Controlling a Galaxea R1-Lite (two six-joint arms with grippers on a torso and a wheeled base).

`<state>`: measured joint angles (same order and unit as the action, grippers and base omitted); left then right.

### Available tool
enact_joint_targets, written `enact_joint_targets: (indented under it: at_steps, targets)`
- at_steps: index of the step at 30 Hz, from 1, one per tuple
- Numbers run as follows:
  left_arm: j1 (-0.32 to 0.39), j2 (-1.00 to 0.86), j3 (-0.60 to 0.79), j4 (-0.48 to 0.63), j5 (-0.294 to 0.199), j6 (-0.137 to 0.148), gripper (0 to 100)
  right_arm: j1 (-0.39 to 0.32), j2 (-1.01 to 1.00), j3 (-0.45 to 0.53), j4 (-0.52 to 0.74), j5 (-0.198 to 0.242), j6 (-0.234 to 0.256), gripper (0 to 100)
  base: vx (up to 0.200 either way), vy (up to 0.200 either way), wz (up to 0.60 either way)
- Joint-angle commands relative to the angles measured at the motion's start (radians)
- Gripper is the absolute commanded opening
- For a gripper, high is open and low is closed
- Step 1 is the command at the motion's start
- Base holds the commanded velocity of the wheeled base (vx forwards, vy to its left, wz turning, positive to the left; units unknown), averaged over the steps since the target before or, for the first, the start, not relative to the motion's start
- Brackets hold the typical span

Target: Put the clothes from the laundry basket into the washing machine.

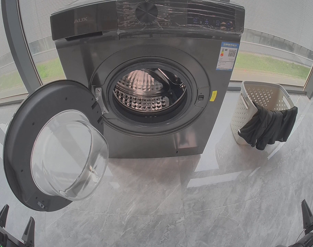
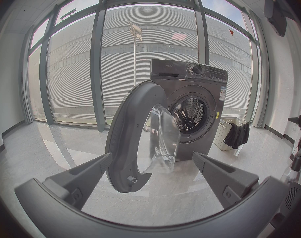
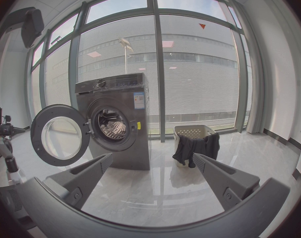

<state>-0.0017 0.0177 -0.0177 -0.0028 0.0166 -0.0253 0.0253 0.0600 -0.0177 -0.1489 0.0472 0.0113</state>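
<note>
Now | laundry basket (image 1: 240, 117): dark clothes (image 1: 268, 127) over rim | washing machine (image 1: 81, 59) open | left fingers (image 2: 77, 179), right fingers (image 3: 223, 179) spread

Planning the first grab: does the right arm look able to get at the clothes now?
Probably not yet: the clothes hang over the basket rim, well off from the open right gripper; nothing blocks the way.

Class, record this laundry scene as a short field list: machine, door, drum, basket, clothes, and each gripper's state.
Washing machine: grey front-loader on the floor
Door: swung wide open, on the robot's left
Drum: no clothes visible inside
Laundry basket: white, right of the machine
Clothes: dark, draped over the basket's front rim
Left gripper: open, holding nothing
Right gripper: open, holding nothing
</note>
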Motion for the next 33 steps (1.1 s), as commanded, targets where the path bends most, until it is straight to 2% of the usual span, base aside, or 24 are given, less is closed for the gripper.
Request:
enact_joint_targets:
  at_steps: [1, 4, 12, 33]
  targets:
    - [0.000, -0.018, 0.016, 0.000, 0.000, -0.001, 100, -0.039, -0.042, 0.018, 0.104, -0.015, -0.020, 100, 0.000, 0.000, 0.00]
    - [0.000, -0.018, 0.016, 0.000, 0.000, -0.001, 100, -0.028, -0.060, -0.001, 0.195, -0.040, -0.014, 100, 0.000, 0.000, 0.00]
    - [0.000, -0.018, 0.016, 0.000, 0.000, -0.001, 100, -0.027, -0.060, 0.008, 0.169, -0.041, -0.013, 100, 0.000, 0.000, 0.00]
    - [0.000, -0.018, 0.016, 0.000, 0.000, -0.001, 100, -0.027, -0.060, 0.015, 0.154, -0.043, -0.013, 100, 0.000, -0.200, 0.00]
